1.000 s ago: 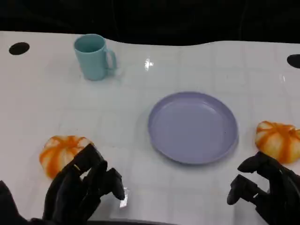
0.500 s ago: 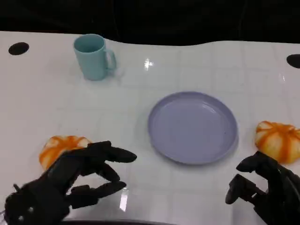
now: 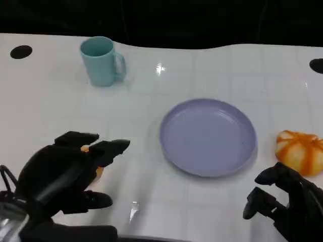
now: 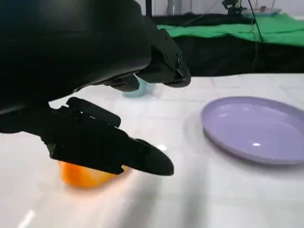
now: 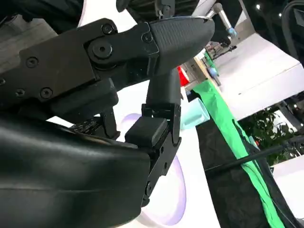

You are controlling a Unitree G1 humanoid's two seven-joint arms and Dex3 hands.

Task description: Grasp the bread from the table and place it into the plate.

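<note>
- Head view: a white glossy table with faint grid lines carries a round lavender plastic plate at centre right, with nothing on it.
- A light teal mug stands upright near the far left edge, its handle turned toward the plate.
- The black left hand hovers over the near left of the table, fingers spread and arched above an orange-and-white striped bread roll, which peeks out as a small orange sliver beneath the fingers. Whether they touch it cannot be told.
- A second orange-and-white roll lies at the right edge, just beside the plate, apart from the black right hand, whose fingers are loosely curled and hold nothing.
- Two black round spots mark the table's far corners.
- Left wrist view: the left hand has fingers parted, the roll on the table under the lower finger; the plate is well apart.
- Right wrist view: the right hand fingers sit bent, empty; the plate and mug lie beyond.
- No brand, label or writing is readable.
</note>
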